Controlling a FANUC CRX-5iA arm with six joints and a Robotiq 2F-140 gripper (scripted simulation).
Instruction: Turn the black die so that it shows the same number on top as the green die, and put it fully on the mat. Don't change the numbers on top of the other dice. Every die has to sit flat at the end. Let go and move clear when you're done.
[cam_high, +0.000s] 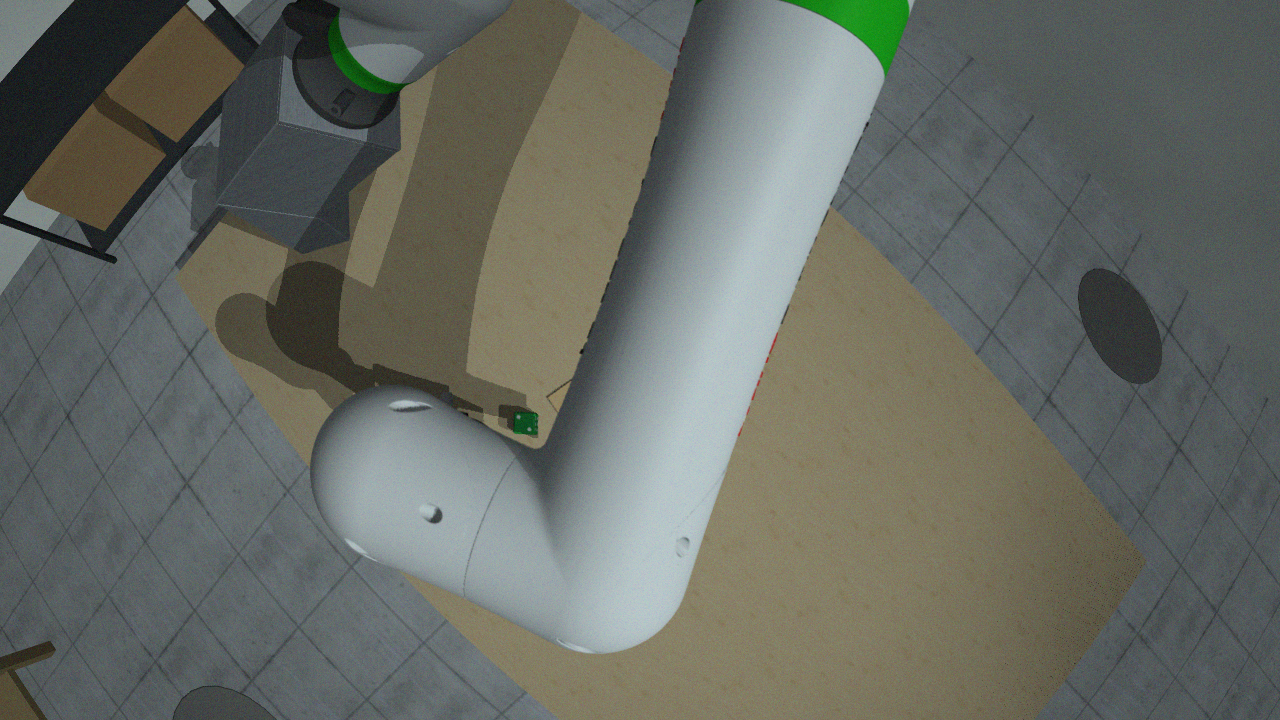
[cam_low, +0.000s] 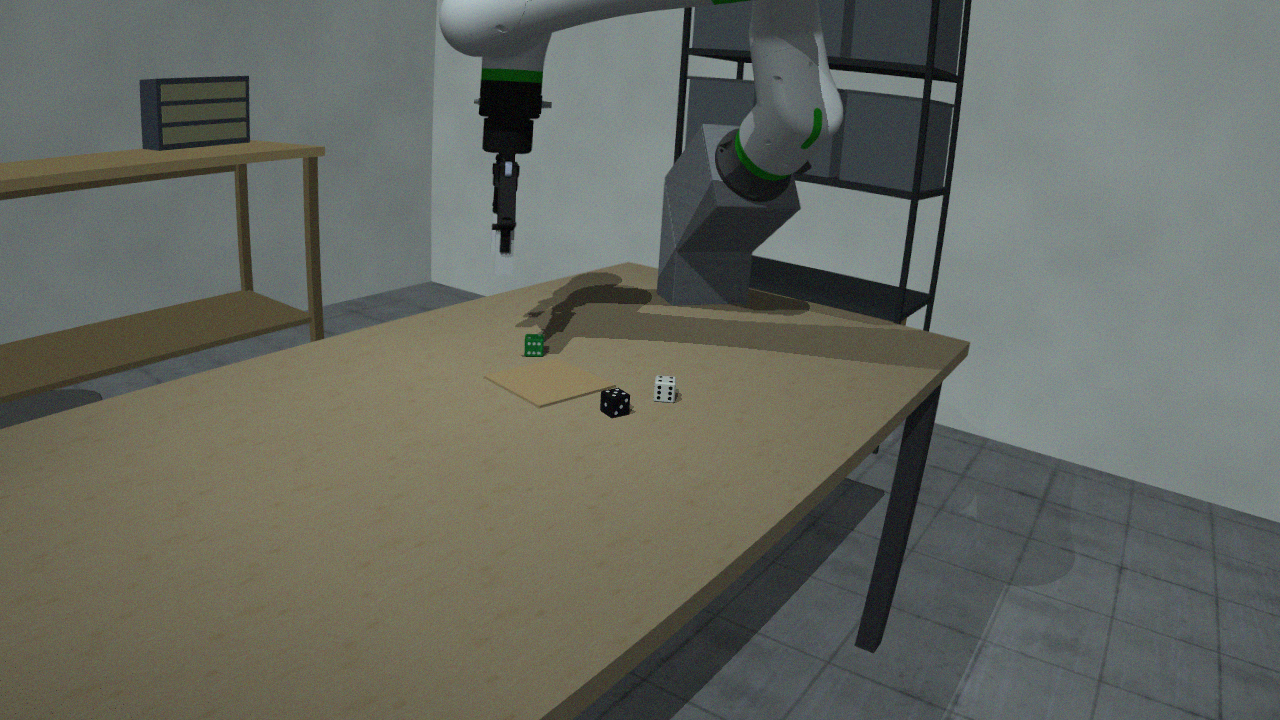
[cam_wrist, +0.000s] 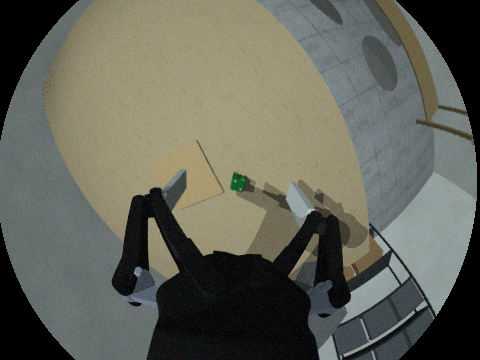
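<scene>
A black die (cam_low: 614, 402) lies on the table by the mat's right corner, several pips on top. The plain thin mat (cam_high: 558, 395) (cam_low: 546, 381) (cam_wrist: 201, 176) is bare where it shows. A green die (cam_high: 525, 422) (cam_low: 534, 345) (cam_wrist: 238, 182) lies flat behind the mat; its top seems to show two pips, but is small. A white die (cam_low: 665, 389) lies right of the black one, several pips on top. My gripper (cam_low: 503, 257) (cam_wrist: 237, 184) is open and empty, pointing down high above the table near the green die. The arm hides it in the top view; black and white dice are hidden there and in the wrist view.
The arm's white links (cam_high: 698, 268) cover much of the table (cam_high: 895, 447) (cam_low: 358, 537) in the top view. The grey robot base (cam_high: 295, 170) (cam_low: 716, 241) stands at the table's back. A dark shelf (cam_low: 939, 143) is behind it, and a workbench (cam_low: 107, 165) is at the left.
</scene>
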